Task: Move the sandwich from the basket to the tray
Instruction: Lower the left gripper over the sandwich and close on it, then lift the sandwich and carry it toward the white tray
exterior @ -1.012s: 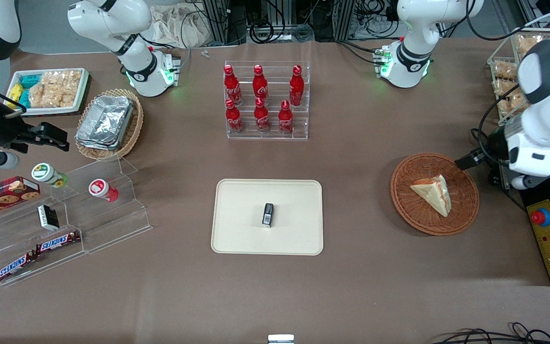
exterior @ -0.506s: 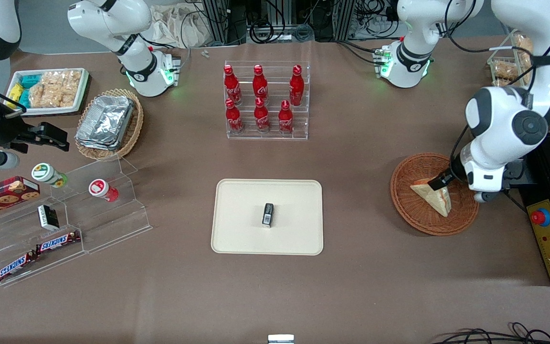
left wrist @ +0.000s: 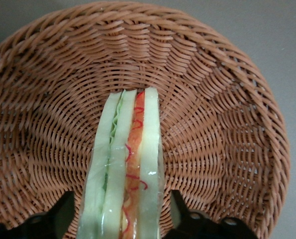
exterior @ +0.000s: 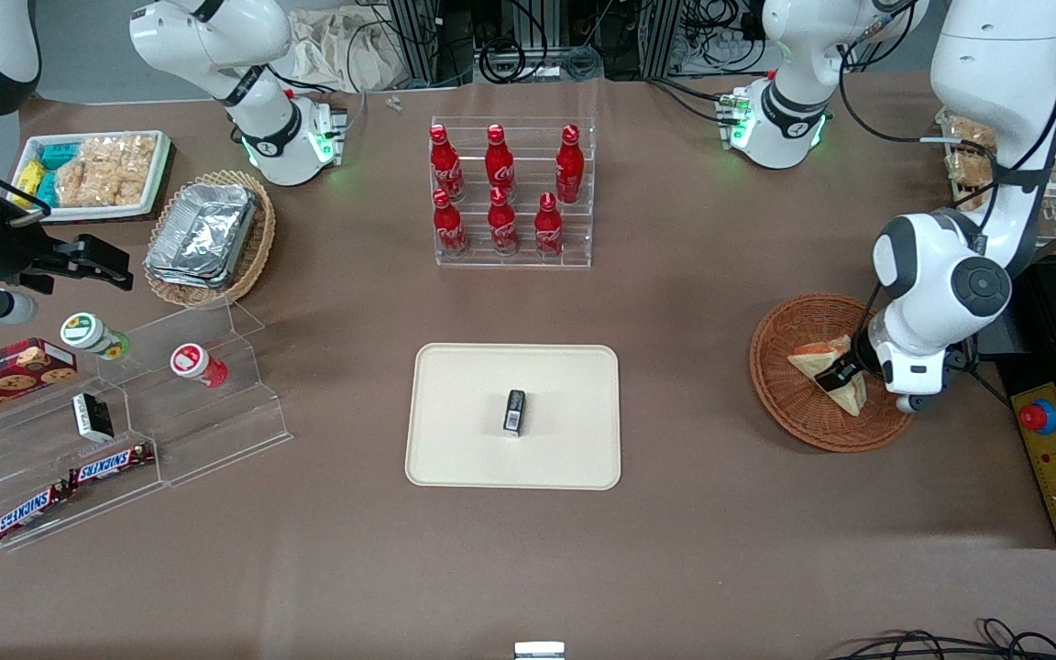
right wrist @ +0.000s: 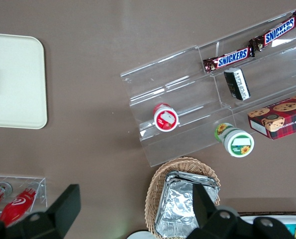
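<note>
The sandwich (exterior: 815, 359), a clear-wrapped wedge of pale bread, lies in the round reddish-brown wicker basket (exterior: 789, 412) toward the working arm's end of the table. My left gripper (exterior: 844, 376) is down in the basket over the sandwich. In the left wrist view the sandwich (left wrist: 125, 164) stands on edge, showing green and red-orange filling, between the two black fingers (left wrist: 63, 214). The jaws are open, with a small gap on each side. The basket (left wrist: 222, 104) surrounds it. The cream tray (exterior: 459, 385) lies mid-table with a small black item (exterior: 514, 411) on it.
A clear rack of red bottles (exterior: 510, 197) stands farther from the camera than the tray. A yellow control box with a red button (exterior: 1055, 458) lies beside the basket at the table's end. A tan basket of foil containers (exterior: 207, 238) and acrylic snack steps (exterior: 170, 412) lie toward the parked arm's end.
My left arm has swung in over the basket and come down, so the open gripper now straddles the sandwich. The sandwich and basket have not moved.
</note>
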### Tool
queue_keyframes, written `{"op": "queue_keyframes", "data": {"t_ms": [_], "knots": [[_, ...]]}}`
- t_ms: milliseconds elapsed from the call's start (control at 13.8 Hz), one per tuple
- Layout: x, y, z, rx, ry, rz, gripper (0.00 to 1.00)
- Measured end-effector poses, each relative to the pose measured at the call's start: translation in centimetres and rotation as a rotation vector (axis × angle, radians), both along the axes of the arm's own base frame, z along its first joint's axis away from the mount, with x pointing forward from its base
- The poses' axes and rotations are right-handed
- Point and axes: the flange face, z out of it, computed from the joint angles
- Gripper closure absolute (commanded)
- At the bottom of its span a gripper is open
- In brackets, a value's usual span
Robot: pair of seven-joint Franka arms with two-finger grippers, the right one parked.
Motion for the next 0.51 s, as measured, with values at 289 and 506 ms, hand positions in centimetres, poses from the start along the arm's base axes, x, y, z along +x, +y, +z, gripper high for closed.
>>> {"op": "queue_keyframes", "data": {"t_ms": [289, 506], "knots": [[0.5, 0.0, 1.8, 0.001, -0.026, -0.002, 1.0], [0.5, -1.0, 10.2, 0.002, 0.015, -0.056, 1.0]]}}
